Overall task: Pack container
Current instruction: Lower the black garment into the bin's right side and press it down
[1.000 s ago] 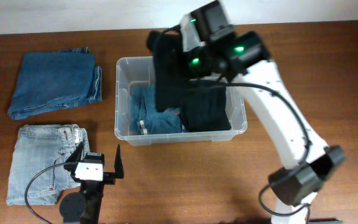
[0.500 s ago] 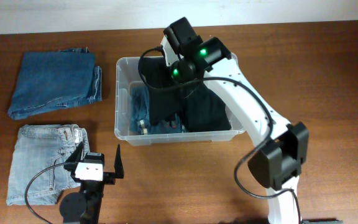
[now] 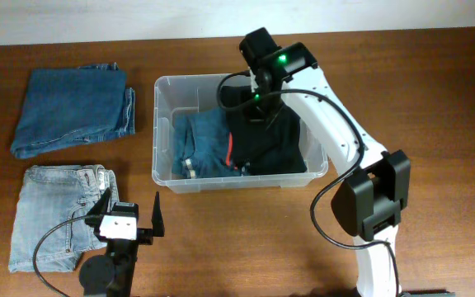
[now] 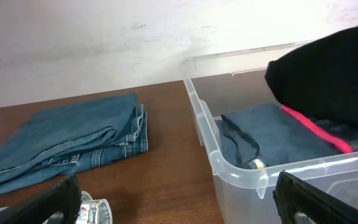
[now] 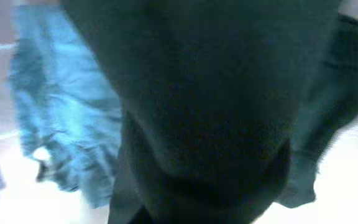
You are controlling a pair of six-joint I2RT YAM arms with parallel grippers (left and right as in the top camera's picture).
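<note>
Since a second ago the right arm has swung back and lowered, and the black garment (image 3: 272,140) that hung draped above the container (image 3: 157,132) now hangs from the right hand down into it, filling its right half. The right hand (image 3: 256,103) sits low over the garment near the container's back wall; its own camera shows only blurred dark fabric, and its fingers are nearly together on the cloth, though whether they are still or moving cannot be told. The clear container stands on the brown worktop (image 3: 435,99), around the middle and nearer the back edge. In its left half lies a folded pair of blue jeans (image 3: 204,144), and a thin red stripe (image 3: 229,150) shows along the garment's left edge. Toward the worktop's back left corner lies a folded pair of dark blue jeans (image 3: 72,111), and toward the front left corner a pair of light blue jeans (image 3: 56,219). The left hand (image 3: 130,213) rests at the front edge, fingers (image 4: 316,199) spread wide apart and holding nothing, facing the container.
</note>
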